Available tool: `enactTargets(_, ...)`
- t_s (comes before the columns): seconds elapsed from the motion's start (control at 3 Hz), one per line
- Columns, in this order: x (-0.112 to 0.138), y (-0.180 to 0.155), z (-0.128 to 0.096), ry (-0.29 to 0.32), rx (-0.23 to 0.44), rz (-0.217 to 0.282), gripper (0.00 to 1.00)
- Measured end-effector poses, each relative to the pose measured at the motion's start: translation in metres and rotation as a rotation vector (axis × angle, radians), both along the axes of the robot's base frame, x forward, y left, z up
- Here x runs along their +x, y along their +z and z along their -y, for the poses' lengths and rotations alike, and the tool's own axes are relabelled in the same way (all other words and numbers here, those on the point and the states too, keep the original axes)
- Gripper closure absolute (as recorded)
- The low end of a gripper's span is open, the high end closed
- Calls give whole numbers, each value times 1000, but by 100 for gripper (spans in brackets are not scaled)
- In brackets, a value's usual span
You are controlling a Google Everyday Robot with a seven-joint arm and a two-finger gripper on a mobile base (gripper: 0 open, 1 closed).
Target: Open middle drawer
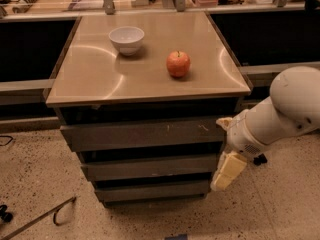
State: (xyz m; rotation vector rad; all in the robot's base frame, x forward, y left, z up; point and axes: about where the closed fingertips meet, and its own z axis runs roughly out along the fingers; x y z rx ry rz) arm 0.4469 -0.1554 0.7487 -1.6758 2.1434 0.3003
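The middle drawer (150,167) is the mid-width dark-grey front of three under the tan cabinet top, and it is shut flush. The widest front with pale scratches (142,133) is above it and the narrowest front (152,190) below. My gripper (225,173) hangs from the white arm at the right end of the middle drawer, close to its right edge. Its cream fingers (230,168) point down and left.
A white bowl (126,38) and a red apple (178,64) sit on the cabinet top (100,79). Dark counters run behind on both sides. A bent metal rod (47,215) lies on the speckled floor at the lower left.
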Motion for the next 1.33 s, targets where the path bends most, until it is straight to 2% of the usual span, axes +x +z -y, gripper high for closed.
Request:
enactTargets(0.33,0,-5,0,-1,3,-6,0)
enactTargets(0.67,-3,-21,-1,31,-27,16,0)
enactTargets(1.0,-10,-65,-9,103,-57,65,0)
enactTargets(1.33,0,-116,-27,167,-71,131,0)
